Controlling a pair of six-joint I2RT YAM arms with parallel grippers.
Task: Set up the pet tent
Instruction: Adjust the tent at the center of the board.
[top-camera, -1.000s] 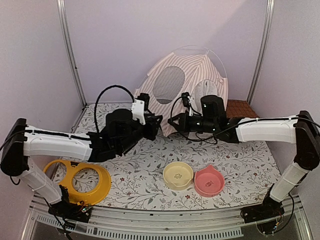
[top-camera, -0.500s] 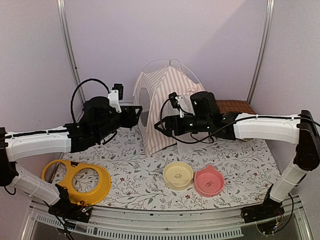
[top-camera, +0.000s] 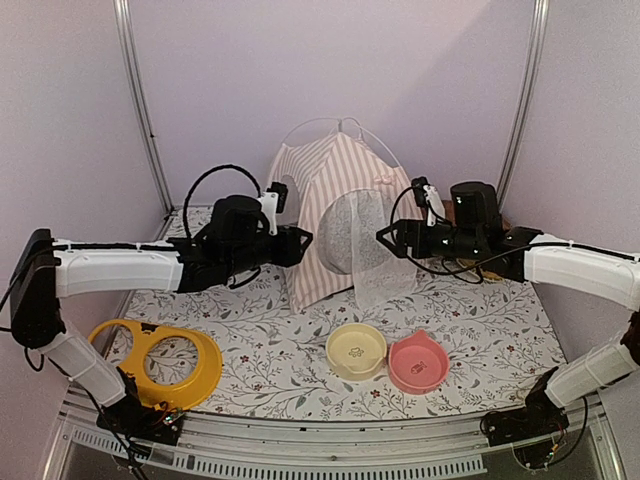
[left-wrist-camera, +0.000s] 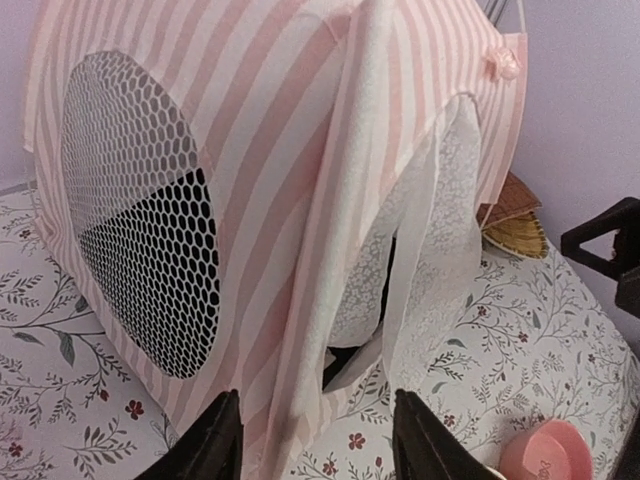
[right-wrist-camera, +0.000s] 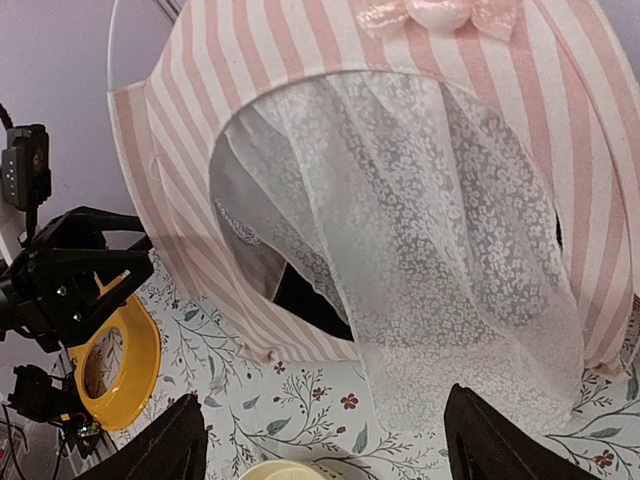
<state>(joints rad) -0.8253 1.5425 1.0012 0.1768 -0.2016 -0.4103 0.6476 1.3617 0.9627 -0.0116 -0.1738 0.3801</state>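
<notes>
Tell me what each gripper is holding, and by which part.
Nothing is held. The left gripper and right gripper are both open, facing the pet tent without pinching any part of it.

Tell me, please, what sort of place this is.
Likely a robot test booth rather than a home: plain lilac walls with metal posts, a floral-covered table, and a staged pet tent with bowls.

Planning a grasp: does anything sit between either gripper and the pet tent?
Nothing visible does. The left gripper and right gripper, both open, flank the pet tent with only open air between them and the fabric.
</notes>
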